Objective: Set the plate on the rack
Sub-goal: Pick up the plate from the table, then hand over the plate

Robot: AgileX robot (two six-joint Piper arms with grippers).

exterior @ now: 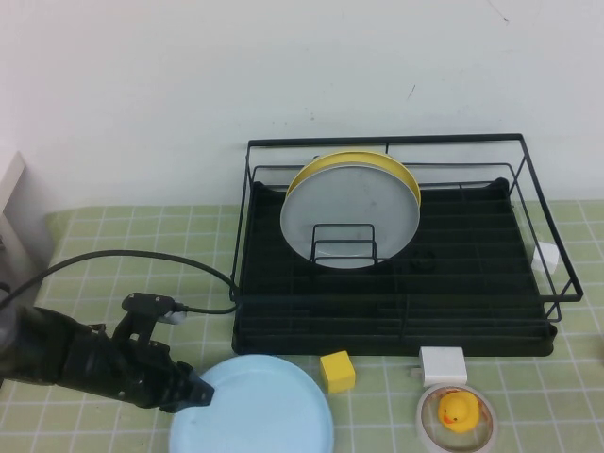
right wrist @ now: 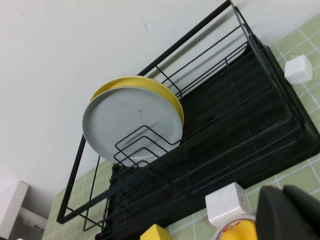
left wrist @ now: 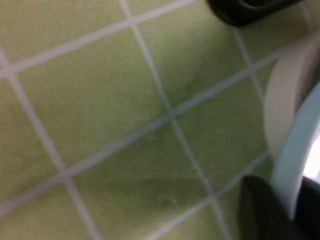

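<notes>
Clearly the grasp is in hand: the left gripper [exterior: 196,394] sits at the far-left rim of the light-blue plate [exterior: 253,406], which lies flat on the table in front of the rack [exterior: 396,283]; its fingers appear to straddle the rim, though closure is unclear. Next it must clamp, lift and tilt the plate upright. The right gripper [right wrist: 285,212] hangs off to the right.

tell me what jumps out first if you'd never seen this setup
The black rack at the back of the table stands out first, with a grey-white plate standing upright in it and a yellow plate behind that. Next is the light-blue plate lying flat at the front, with the left hand at its left rim. The right hand shows only in its own wrist view, above the items in front of the rack.
</notes>
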